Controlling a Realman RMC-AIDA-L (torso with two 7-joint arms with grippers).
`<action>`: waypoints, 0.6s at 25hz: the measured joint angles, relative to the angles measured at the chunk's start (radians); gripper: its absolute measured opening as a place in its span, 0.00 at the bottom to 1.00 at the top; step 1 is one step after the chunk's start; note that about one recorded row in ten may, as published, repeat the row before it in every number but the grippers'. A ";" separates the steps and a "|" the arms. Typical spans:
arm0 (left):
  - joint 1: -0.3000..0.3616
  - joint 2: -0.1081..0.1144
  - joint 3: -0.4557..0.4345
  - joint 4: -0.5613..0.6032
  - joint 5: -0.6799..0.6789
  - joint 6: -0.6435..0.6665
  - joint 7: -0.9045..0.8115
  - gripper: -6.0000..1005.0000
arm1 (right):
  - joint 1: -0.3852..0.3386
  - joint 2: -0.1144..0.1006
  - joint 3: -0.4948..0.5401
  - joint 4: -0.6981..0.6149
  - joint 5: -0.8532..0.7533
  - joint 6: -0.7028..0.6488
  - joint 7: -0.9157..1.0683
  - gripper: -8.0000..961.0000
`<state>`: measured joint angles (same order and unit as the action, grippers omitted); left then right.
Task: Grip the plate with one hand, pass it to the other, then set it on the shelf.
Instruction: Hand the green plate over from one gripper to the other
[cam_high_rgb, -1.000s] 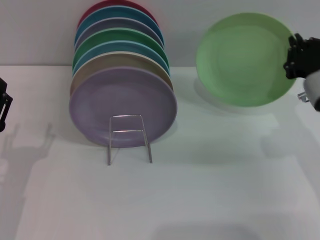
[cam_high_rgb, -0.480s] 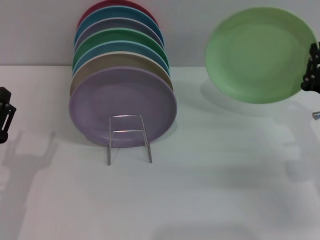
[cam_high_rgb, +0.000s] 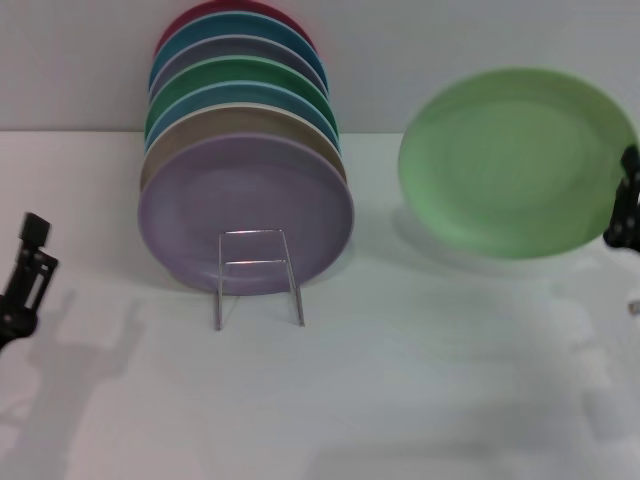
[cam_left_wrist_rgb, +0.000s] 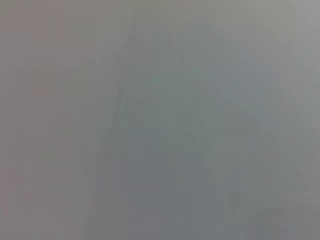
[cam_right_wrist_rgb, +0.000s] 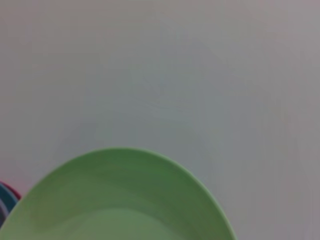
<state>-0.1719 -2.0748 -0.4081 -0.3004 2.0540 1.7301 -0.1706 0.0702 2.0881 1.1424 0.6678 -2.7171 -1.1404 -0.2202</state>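
The pale mint-green plate (cam_high_rgb: 515, 160) hangs in the air at the right, tilted with its face toward me. My right gripper (cam_high_rgb: 626, 212) is shut on its right rim at the frame's edge. The plate also fills the lower part of the right wrist view (cam_right_wrist_rgb: 115, 200). The silver wire shelf (cam_high_rgb: 256, 272) stands at the centre left, with several plates leaning in it, the lilac plate (cam_high_rgb: 245, 212) foremost. My left gripper (cam_high_rgb: 24, 280) is low at the far left, well away from the plate and the shelf. The left wrist view shows only a grey blur.
Behind the lilac plate stand several stacked plates: beige, blue, emerald-green (cam_high_rgb: 240, 78), grey-violet, teal and red. The white table (cam_high_rgb: 420, 370) stretches in front and between the rack and the held plate. A pale wall rises behind.
The mint-green plate has come down and slightly right with my right gripper. My left gripper has come toward the front and moved right into view at the far left.
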 joint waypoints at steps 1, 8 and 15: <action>0.002 0.000 0.012 -0.006 0.000 0.002 -0.005 0.83 | -0.010 0.000 -0.027 -0.004 0.010 -0.016 -0.002 0.03; 0.012 0.002 0.098 -0.025 0.000 0.015 -0.016 0.83 | -0.068 0.000 -0.255 -0.001 0.144 -0.110 -0.104 0.03; 0.021 0.000 0.212 -0.026 0.000 0.012 0.000 0.83 | -0.073 0.001 -0.530 0.013 0.372 -0.231 -0.294 0.03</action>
<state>-0.1512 -2.0743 -0.1959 -0.3268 2.0540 1.7423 -0.1703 -0.0023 2.0890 0.6121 0.6810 -2.3449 -1.3717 -0.5147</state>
